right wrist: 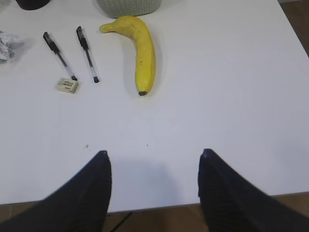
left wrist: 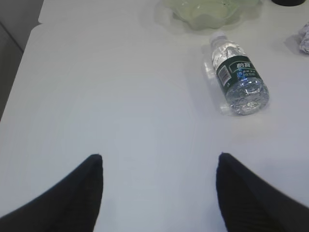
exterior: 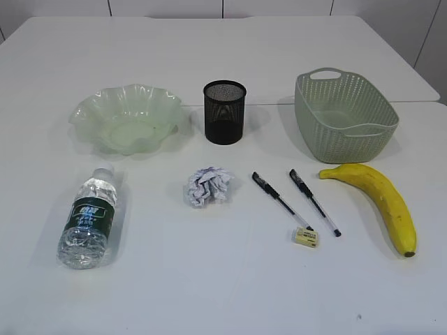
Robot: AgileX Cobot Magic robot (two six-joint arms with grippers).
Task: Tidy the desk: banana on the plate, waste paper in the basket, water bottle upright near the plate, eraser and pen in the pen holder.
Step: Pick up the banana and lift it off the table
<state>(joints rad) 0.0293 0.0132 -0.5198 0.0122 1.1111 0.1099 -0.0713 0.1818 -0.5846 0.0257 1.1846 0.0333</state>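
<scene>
Banana (exterior: pixel 383 202) lies flat on the white desk (exterior: pixel 223 293) at the right of the exterior view, just in front of the green basket (exterior: pixel 343 115); plate (exterior: pixel 127 117), mesh pen holder (exterior: pixel 224 112), crumpled paper (exterior: pixel 208 186), two pens (exterior: pixel 281 200) and eraser (exterior: pixel 306 236) sit separately, and the water bottle (exterior: pixel 89 218) lies on its side. Left wrist view: left gripper (left wrist: pixel 159 193) spread wide, empty, well short of the bottle. Right wrist view: right gripper (right wrist: pixel 154 191) likewise parted and empty, near the desk edge, banana ahead.
</scene>
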